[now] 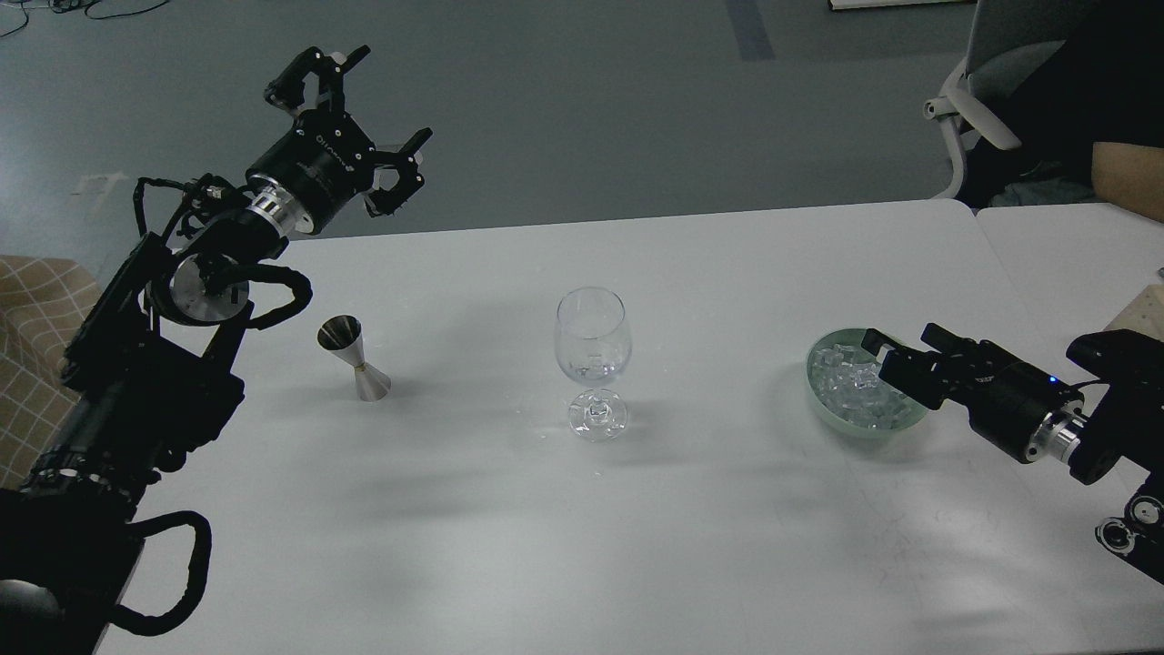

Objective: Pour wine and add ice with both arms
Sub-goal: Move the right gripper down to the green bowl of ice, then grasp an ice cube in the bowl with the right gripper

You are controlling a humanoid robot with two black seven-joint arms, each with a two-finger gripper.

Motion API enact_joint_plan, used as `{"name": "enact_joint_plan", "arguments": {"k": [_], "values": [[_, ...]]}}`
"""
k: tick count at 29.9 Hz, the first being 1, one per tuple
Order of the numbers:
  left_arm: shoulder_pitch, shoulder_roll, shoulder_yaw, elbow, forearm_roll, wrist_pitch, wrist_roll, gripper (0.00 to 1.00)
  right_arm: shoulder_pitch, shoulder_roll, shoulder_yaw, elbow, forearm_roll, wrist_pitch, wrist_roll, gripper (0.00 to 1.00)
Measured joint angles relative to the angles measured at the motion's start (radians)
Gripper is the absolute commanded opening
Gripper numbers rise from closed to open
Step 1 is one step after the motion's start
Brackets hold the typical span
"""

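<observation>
A clear stemmed wine glass [592,346] stands upright at the table's middle with a little clear liquid at its bottom. A steel jigger [355,357] stands to its left. A pale green bowl [823,414] to the right holds a heap of clear ice cubes [844,382]. My left gripper [364,114] is open and empty, raised above the table's back left edge, well behind the jigger. My right gripper [900,346] is open and empty, low over the bowl's right half with its fingers pointing left over the ice.
A second white table [1064,246] adjoins at the right. An office chair [987,91] and a seated person in dark clothes [1091,100] are at the back right. Checked fabric [36,309] lies at the left edge.
</observation>
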Motion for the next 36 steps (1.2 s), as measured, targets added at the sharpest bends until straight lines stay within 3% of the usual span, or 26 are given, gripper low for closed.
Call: {"name": "enact_joint_plan", "arguments": {"k": [5,20,30,36], "values": [[-0.001,0.001,0.0,-0.002,-0.001,0.0,0.0,0.98,0.061,0.003,-0.081,-0.026,-0.003,0.001,0.0,0.78],[0.0,0.002,0.0,-0.015,-0.005,0.0,0.0,0.98,0.087,0.036,-0.114,-0.066,-0.027,0.052,0.0,0.77],[0.001,0.002,0.0,-0.015,-0.004,0.0,0.0,0.98,0.086,0.038,-0.114,-0.072,-0.059,0.08,-0.005,0.67],[0.0,0.002,0.0,-0.015,-0.004,0.0,0.0,0.98,0.095,0.037,-0.114,-0.075,-0.071,0.09,-0.007,0.66]]}}
